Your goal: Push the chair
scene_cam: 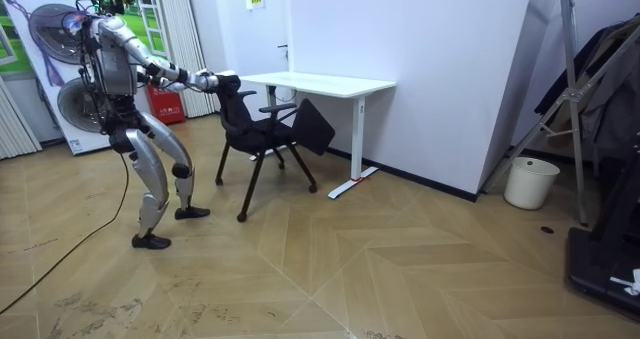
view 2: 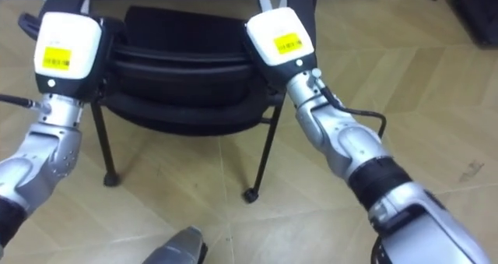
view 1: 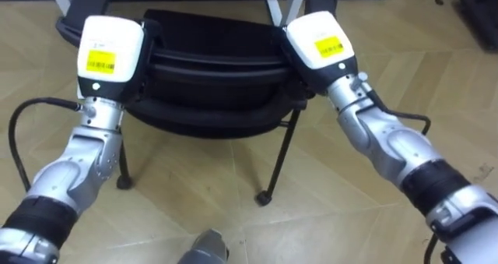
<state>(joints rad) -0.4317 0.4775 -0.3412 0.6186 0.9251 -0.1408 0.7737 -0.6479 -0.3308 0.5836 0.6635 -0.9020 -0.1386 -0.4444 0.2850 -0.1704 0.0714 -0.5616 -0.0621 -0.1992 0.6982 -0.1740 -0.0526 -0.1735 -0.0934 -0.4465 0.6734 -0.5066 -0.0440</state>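
A: Where do we have the black chair [view 1: 210,85], the one with the curved backrest and thin metal legs?

B: On the wooden floor [view 1: 342,202], directly before us. Backrest nearest, seat pointing away toward the white counter [scene_cam: 320,82]. In the room view it stands just short of that counter, seat not yet under the top.

A: And the hands?

B: Left hand [view 1: 109,50] at the left end of the backrest's top edge, right hand [view 1: 320,46] at the right end. Both set against it. We see only their white backs, so we cannot tell whether either hand is clenched on the rail or lies flat against it.

A: Why one at each end?

B: We judge it keeps the push square. A single hand off-centre would swing the chair about one leg. Two, well apart, share the load and let us steer.

A: Why so high?

B: The top edge is what our outstretched arms reach. The room view shows us leaning forward, one foot behind the other. The risk, we reckon, is that a foot such as the near right foot [view 1: 264,197] catches on the floor and the chair tips instead of sliding.

A: Stage?

B: Contact made, travel to the counter not yet done.
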